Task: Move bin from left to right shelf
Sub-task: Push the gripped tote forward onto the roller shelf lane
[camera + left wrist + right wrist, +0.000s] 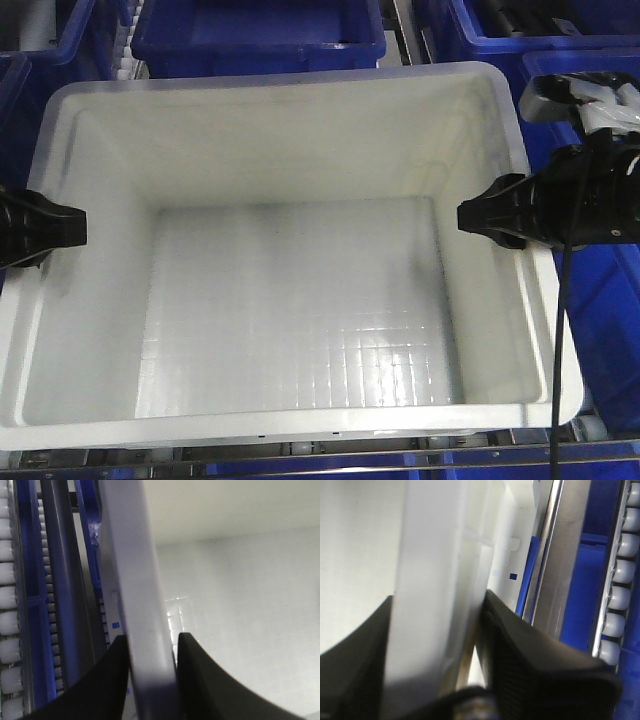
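Note:
A large empty white bin point(290, 300) fills the front view. My left gripper point(60, 228) is shut on the bin's left rim point(145, 630), one jaw inside the wall and one outside. My right gripper point(490, 218) is shut on the bin's right rim point(435, 610) in the same way. The bin sits level between the two grippers, over shelf rollers.
Blue bins stand behind point(260, 35), at the back right point(540, 30) and along the right side point(605, 330). White conveyor rollers point(7, 610) and a metal rail point(555, 580) run beside the bin. A roller rail point(300, 455) lies at the front edge.

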`<control>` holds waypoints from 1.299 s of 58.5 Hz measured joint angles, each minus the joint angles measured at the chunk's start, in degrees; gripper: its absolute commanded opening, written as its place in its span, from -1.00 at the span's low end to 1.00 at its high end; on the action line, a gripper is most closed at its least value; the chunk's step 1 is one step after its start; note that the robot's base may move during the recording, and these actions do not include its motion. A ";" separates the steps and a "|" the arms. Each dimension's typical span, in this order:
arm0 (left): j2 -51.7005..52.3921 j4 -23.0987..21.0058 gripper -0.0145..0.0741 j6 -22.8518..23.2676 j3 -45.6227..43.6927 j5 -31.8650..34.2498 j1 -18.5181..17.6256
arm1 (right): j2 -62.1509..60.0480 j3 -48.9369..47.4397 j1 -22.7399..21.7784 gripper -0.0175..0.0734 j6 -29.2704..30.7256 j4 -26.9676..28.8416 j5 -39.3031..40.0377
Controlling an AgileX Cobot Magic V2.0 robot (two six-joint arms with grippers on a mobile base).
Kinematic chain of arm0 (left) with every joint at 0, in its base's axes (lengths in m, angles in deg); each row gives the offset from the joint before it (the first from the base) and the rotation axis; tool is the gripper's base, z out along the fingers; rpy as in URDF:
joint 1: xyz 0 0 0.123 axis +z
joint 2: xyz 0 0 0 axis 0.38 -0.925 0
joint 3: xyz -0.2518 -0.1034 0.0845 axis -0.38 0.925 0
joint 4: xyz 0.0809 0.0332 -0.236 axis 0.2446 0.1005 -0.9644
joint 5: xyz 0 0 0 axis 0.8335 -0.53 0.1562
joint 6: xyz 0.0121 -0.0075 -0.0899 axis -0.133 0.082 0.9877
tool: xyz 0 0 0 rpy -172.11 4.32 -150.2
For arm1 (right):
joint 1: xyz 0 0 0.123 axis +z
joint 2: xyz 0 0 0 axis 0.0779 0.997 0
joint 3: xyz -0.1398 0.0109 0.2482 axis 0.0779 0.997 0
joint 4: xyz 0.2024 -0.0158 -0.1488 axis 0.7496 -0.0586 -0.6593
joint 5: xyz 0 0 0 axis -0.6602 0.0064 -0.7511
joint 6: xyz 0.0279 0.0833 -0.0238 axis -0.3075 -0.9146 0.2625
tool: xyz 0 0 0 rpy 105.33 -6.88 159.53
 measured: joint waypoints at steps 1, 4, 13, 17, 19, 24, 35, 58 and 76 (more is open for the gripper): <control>0.00 0.05 -0.69 0.00 0.00 0.01 0.00 | 0.06 0.00 0.00 -0.62 0.00 -0.08 0.00; 0.00 0.13 -0.69 0.00 0.00 0.20 0.00 | 0.43 0.00 0.00 -0.62 0.00 -0.30 0.00; 0.00 0.45 -0.69 -0.38 0.00 0.82 0.00 | 1.24 0.00 0.05 -0.62 0.00 -0.33 0.07; -0.05 0.39 -0.69 -0.38 0.00 1.37 0.00 | 1.56 0.00 0.05 -0.62 0.00 -0.44 0.13; -0.05 0.39 -0.69 -0.38 0.00 1.70 0.00 | 1.72 0.00 0.12 -0.62 0.00 -0.44 0.49; -0.18 0.39 -0.69 -0.38 0.00 2.61 0.00 | 2.02 0.00 0.19 -0.62 0.06 -0.53 1.10; -1.87 0.13 -0.69 -0.38 0.00 3.25 0.00 | 2.20 0.00 0.19 -0.62 -0.06 -1.05 1.39; -3.40 -0.32 -0.69 -0.38 0.00 4.57 0.00 | 2.48 0.00 0.19 -0.62 -0.14 -2.41 2.59; -3.40 -0.50 -0.69 -0.38 0.00 4.93 0.00 | 2.66 0.00 0.19 -0.62 -0.14 -2.47 2.99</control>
